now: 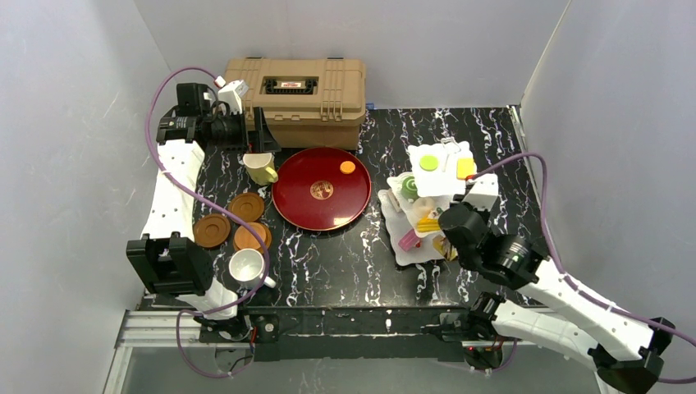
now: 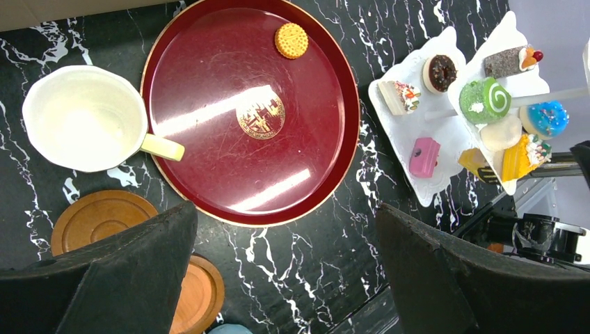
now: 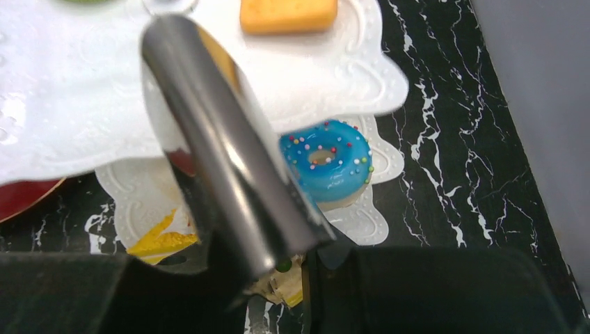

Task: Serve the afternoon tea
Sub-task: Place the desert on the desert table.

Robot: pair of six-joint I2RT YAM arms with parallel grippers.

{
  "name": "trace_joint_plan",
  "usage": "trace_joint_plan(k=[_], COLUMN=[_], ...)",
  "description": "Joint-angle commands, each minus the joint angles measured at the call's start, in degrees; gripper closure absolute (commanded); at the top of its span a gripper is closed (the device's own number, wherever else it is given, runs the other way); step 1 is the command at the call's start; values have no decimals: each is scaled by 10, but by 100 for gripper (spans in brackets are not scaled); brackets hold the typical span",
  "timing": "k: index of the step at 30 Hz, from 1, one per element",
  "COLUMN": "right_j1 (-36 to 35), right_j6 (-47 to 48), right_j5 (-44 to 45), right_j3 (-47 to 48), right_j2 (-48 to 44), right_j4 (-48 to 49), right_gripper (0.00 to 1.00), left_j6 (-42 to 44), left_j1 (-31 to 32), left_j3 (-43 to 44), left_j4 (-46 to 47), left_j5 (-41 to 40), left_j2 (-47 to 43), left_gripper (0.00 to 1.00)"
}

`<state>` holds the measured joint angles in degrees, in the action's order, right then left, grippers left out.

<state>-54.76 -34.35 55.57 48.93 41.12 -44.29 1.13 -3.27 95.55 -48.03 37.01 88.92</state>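
Observation:
The white three-tier stand [image 1: 443,179] stands right of centre and carries several toy cakes. My right gripper [image 1: 456,220] is at its near right side, shut on a shiny metal utensil [image 3: 222,160] that reaches up in front of the top tier, next to a blue sprinkled doughnut [image 3: 327,160] on a lower tier. My left gripper [image 1: 261,134] is open and empty, high at the back left, above the pale-yellow mug [image 1: 261,168]. The white mug [image 1: 248,268] stands near the front left. Three brown saucers [image 1: 246,207] lie between the mugs. An orange biscuit [image 1: 348,167] lies on the dark-red tray [image 1: 322,201].
A tan plastic case [image 1: 297,89] stands at the back, right behind my left gripper. The table is black marble with white walls on three sides. In the left wrist view the stand [image 2: 407,142] is right of the tray [image 2: 209,42].

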Motion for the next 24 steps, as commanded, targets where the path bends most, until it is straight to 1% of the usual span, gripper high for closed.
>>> trace_joint_plan(k=[1,4,5,11,17,20,22,24], right_j1=[0,0,0,0,-1,-1,-1,0], right_j6=[-12,7,11,-22,-110,-142,-190,-266], right_j5=[91,114,120,144,164,179,205,236], right_j3=[-44,-77,-85,-112,-121,-122,-115,-107], right_j2=[5,0,-1,-28,-48,-50,-46,-37], right_j4=[109,179,188,181,112,90,56,-3], right_gripper=[76,75,74,66,61,60,60,61], left_j6=[5,6,7,16,11,10,12,14], left_j1=[-3,-3,-3,-3,-3,-2,-3,-3], left_j3=[18,17,15,10,12,13,12,11], left_j4=[-10,-10,-10,-10,-10,-10,-13,-15], left_j5=[15,14,14,6,14,15,15,15], left_j2=[-16,-17,-18,-22,-18,-18,-19,-21], left_gripper=[2,2,2,2,2,2,2,2])
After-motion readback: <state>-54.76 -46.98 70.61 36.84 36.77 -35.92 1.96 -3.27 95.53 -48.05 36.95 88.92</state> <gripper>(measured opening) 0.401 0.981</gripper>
